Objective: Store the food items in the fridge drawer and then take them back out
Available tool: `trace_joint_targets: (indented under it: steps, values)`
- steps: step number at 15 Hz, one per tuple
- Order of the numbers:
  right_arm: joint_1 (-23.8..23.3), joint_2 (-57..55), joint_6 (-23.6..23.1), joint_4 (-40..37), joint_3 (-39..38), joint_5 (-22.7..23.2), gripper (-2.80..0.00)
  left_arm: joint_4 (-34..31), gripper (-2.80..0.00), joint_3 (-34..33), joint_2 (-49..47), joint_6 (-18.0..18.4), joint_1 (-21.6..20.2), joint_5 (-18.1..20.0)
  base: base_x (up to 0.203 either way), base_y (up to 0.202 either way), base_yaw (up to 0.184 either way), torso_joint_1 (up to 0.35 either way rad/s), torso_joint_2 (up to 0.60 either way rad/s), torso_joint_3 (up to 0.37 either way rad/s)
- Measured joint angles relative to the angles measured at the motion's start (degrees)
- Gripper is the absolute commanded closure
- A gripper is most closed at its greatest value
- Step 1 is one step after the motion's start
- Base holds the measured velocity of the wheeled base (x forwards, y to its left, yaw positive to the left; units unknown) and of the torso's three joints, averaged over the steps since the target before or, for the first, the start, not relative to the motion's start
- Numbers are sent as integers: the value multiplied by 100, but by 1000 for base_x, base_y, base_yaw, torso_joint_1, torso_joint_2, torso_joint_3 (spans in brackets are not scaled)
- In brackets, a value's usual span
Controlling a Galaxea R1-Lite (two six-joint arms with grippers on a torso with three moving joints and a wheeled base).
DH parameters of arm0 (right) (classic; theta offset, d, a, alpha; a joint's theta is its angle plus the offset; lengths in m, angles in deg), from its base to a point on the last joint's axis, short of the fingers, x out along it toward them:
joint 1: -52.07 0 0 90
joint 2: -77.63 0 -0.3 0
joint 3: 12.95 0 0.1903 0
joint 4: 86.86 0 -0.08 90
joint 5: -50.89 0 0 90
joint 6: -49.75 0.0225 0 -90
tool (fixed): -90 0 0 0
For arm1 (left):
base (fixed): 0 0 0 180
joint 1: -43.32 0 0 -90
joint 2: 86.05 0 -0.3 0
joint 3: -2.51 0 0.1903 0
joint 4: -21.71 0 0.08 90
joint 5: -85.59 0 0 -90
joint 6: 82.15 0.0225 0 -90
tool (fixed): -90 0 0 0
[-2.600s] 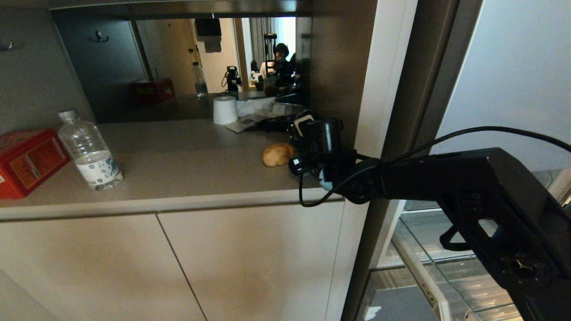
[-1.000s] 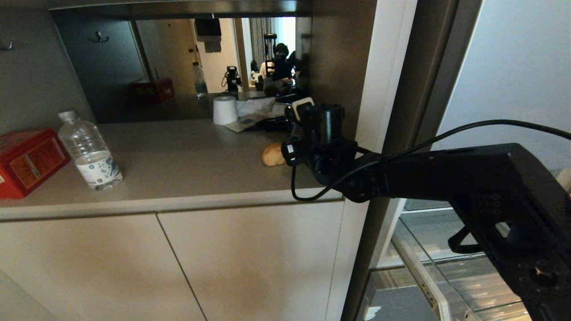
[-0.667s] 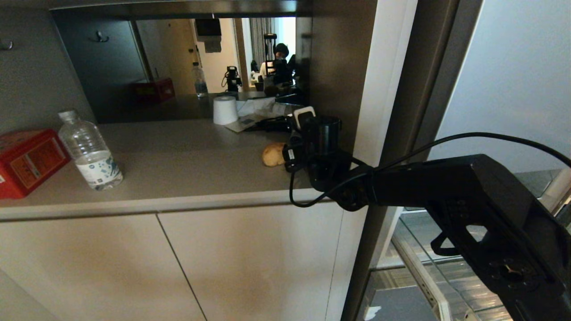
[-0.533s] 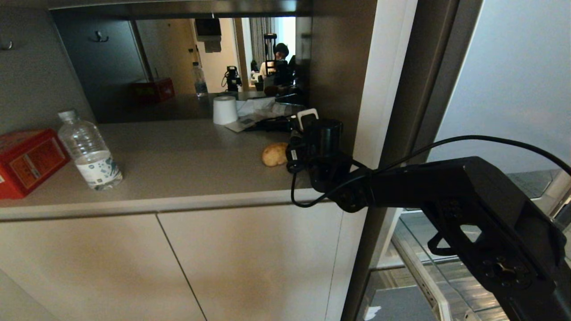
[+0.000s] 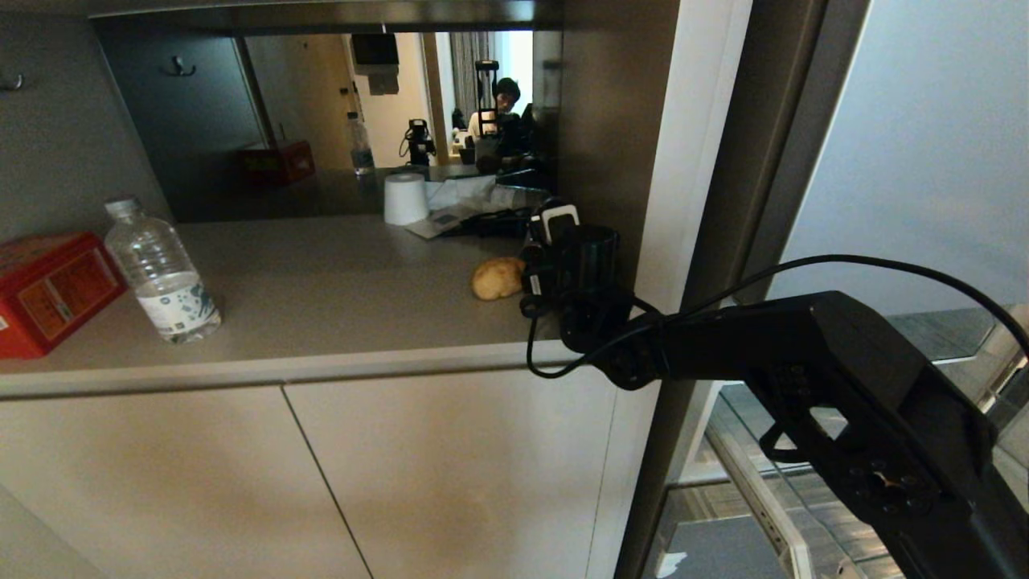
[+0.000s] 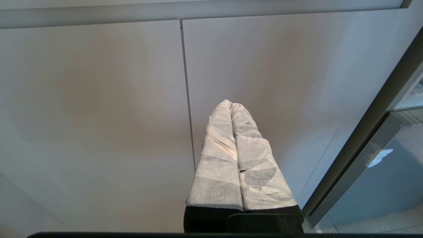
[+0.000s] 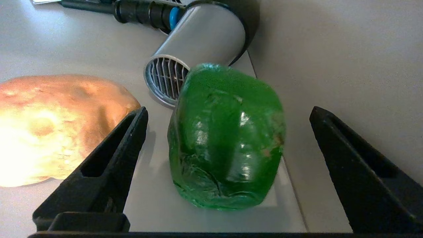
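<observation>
The right gripper (image 7: 228,115) is over the far right end of the counter (image 5: 321,297), its two fingers wide apart with the green pepper (image 7: 226,137) sitting between them, not touched. The potato (image 5: 498,278) lies just left of the pepper. The left gripper (image 6: 231,104) hangs low in front of the cabinet doors (image 6: 99,99), fingers pressed together, holding nothing.

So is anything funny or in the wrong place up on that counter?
A hair dryer lies on the counter right behind the green pepper and the potato, an odd neighbour for food. Nothing looks spilled or broken. The right gripper is open around the pepper.
</observation>
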Motion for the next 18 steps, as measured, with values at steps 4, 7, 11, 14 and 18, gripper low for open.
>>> trace_joint_targets:
  steps: [4, 7, 11, 14, 18]
  values:
    - [-93, -123, 9, 47, 0, 1, -280, 0, 0, 0, 0, -1, 0, -2, 0, 0, 0, 0, 0, 0]
    - [-117, -224, 20, 333, 2, 0, -280, 2, 0, 0, 0, 0, 0, -2, 0, 0, 0, 0, 0, 0]
    - [-138, -351, 69, 578, 2, -8, -280, 0, 0, 0, 0, 0, 0, 0, 0, 0, 0, 0, 0, 0]
    - [-152, -365, 69, 519, 2, -13, -280, 0, 0, 0, 0, 0, 0, 0, 0, 0, 0, 0, 0, 0]
    - [-163, -156, 214, -6, 7, 28, -280, 0, 0, 0, 0, -2, 0, 0, 0, 0, 0, 0, 0, 0]
